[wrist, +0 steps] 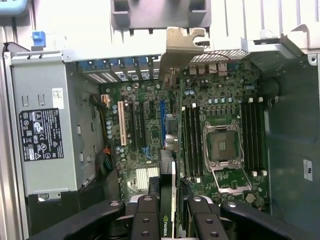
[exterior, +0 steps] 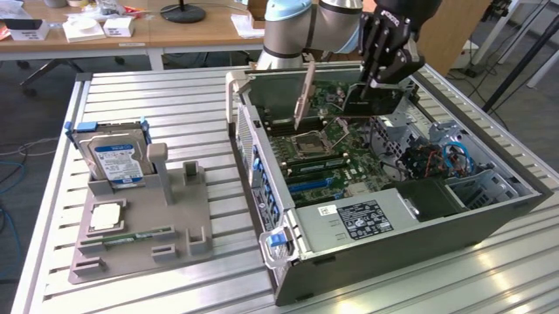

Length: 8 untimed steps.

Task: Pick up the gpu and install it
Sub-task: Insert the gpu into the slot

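Jaws around gpu (exterior: 374, 101), above open case (exterior: 393, 261)

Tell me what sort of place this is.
Probably a robotics lab or workshop set up for PC assembly. An open dark grey metal desktop computer case sits on a slatted silvery metal table, beside a grey plastic fixture tray holding parts, with cluttered wooden desks behind.

The gpu (exterior: 374, 103), in the hand (exterior: 381, 81), hangs above the motherboard (exterior: 336, 140) in the case (exterior: 393, 261).
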### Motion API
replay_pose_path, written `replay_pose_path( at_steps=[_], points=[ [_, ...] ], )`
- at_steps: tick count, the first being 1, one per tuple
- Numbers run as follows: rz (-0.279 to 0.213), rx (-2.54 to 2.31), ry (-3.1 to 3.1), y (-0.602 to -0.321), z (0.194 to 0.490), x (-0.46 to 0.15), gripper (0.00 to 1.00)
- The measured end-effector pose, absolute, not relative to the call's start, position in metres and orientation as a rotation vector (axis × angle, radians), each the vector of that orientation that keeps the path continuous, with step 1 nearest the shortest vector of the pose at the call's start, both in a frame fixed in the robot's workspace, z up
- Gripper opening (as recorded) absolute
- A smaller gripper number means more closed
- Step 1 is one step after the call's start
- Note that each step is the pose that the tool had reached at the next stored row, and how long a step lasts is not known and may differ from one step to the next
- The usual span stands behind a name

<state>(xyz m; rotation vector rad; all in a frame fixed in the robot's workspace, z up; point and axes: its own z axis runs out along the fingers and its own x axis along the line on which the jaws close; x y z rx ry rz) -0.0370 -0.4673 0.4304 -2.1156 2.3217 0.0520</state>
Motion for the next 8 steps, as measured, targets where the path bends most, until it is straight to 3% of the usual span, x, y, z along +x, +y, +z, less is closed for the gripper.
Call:
replay_pose_path(
  at_steps=[8],
  points=[
    [0.029, -2.176, 2.244, -0.4672, 0.428, -0.037, 0.26]
  ],
)
